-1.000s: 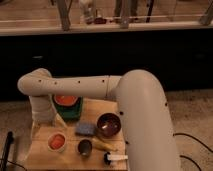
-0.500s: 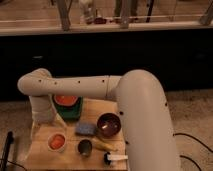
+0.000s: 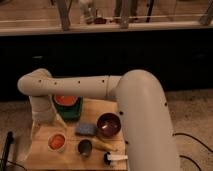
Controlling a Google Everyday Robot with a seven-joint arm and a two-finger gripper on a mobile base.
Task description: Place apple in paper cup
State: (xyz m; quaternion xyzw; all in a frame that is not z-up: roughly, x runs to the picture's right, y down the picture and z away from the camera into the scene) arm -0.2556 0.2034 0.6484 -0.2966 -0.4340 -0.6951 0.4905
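Observation:
The paper cup [image 3: 56,148] is short and white and stands at the front left of the wooden table [image 3: 50,160]. The apple [image 3: 56,141], round and orange-red, shows inside the cup's rim. My gripper [image 3: 51,121] hangs at the end of the white arm, just above and behind the cup and apart from it. The wrist [image 3: 42,107] hides the table behind it.
A flat orange-red dish [image 3: 65,100] sits on a green block [image 3: 74,109] at the back. A blue sponge [image 3: 86,129], a maroon bowl [image 3: 108,125], a small metal cup [image 3: 84,147], a yellow object [image 3: 103,145] and a white object [image 3: 117,158] fill the right half. A black pole [image 3: 7,147] stands left.

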